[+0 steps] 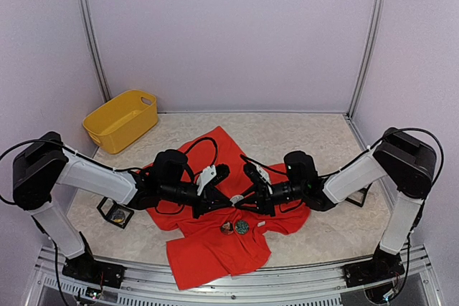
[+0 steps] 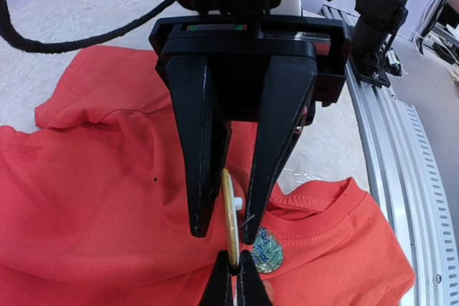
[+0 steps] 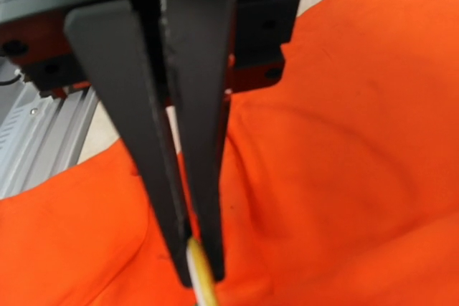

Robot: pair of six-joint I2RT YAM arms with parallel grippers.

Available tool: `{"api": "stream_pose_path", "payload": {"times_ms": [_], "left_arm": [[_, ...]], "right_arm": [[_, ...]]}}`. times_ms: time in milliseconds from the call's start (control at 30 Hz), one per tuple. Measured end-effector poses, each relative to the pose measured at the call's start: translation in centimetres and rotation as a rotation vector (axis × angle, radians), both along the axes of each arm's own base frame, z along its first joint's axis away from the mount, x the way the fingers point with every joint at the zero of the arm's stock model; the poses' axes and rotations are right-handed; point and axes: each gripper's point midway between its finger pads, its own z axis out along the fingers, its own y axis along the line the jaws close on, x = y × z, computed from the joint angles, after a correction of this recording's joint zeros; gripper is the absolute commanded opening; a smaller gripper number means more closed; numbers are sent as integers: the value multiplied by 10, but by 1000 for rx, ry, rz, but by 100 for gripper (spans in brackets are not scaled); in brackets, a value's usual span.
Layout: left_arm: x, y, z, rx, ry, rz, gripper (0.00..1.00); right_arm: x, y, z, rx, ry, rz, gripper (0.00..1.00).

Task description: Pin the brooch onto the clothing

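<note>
Right gripper fingers are seen closely flanking the brooch [image 2: 229, 223], a gold-rimmed disc held edge-on; whether it is squeezed by them cannot be told. Its lower rim is pinched by the clenched left gripper. The shirt [image 2: 93, 198], bright red and rumpled, is spread on the table [image 1: 301, 134] directly beneath both grippers, and a green patterned disc [image 2: 267, 250] is laid on it. The brooch's face is hidden, and in the right wrist view it is blurred and cut off.
</note>
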Motion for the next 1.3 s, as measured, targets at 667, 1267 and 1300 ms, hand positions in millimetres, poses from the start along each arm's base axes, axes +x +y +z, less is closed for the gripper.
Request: {"api": "stream_pose_path", "payload": {"times_ms": [667,1267,1300], "left_arm": [[6,3,-6,43,-46,30,0],[11,2,-4,47,-64,51,0],[11,2,-4,47,-64,51,0]], "right_arm": [[11,4,-3,-20,215,-72,17],[15,1,-1,-2,282,-100,16],[15,1,-1,-2,281,-99,18]]}}
